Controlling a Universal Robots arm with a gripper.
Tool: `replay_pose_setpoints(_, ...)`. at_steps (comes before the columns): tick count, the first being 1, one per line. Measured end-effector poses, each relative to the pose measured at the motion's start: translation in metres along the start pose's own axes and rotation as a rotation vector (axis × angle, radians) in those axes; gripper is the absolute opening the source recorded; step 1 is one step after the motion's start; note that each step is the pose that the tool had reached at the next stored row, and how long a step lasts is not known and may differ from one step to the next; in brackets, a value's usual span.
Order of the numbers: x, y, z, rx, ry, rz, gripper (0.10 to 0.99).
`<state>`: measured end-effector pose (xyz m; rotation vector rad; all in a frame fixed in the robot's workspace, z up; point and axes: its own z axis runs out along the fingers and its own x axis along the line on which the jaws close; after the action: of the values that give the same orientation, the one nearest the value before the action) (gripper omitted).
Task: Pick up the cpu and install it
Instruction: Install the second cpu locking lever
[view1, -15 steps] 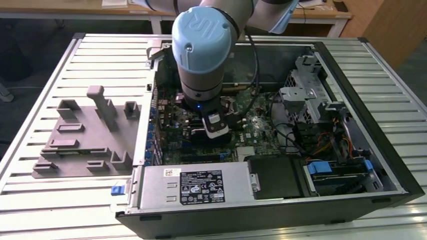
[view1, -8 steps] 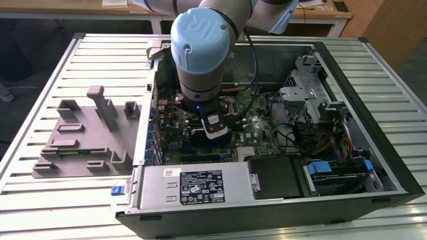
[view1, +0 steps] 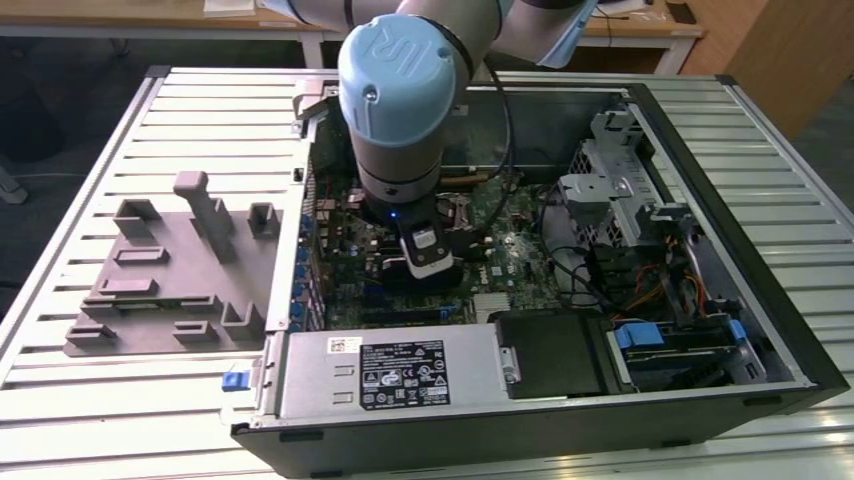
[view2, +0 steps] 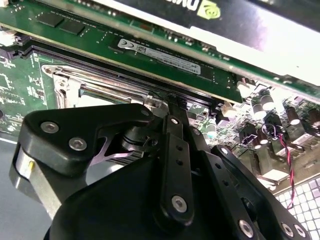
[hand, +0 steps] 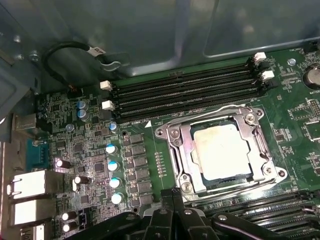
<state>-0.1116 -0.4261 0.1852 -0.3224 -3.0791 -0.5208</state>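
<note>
The cpu (hand: 222, 150), a square chip with a pale silver top, lies flat inside the motherboard socket in the first wrist view. The socket's metal frame (hand: 182, 145) surrounds it on all sides. My gripper (hand: 172, 196) hangs just beside the socket's edge with its fingers pressed together and nothing between them. In the second wrist view the black gripper (view2: 175, 107) points down toward the socket frame (view2: 100, 82). In the exterior view the gripper (view1: 416, 275) sits low inside the open computer case (view1: 747, 250), over the motherboard's middle.
Empty memory slots (hand: 185, 87) run alongside the socket. A graphics card (view2: 225, 20) and a memory stick (view2: 165, 55) stand close to the gripper. The power supply (view1: 387, 370), drive cage (view1: 607, 190) and cables crowd the case. A grey fixture (view1: 174, 270) lies at the exterior view's left.
</note>
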Motion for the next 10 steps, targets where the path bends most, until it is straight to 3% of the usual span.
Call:
replay_pose_setpoints(3, 0.0002, 0.001, -0.0033, 0.001, 0.0, 0.0, 0.106)
replay_pose_setpoints(10, 0.0008, 0.007, -0.0203, 0.0, 0.0, 0.0, 0.106)
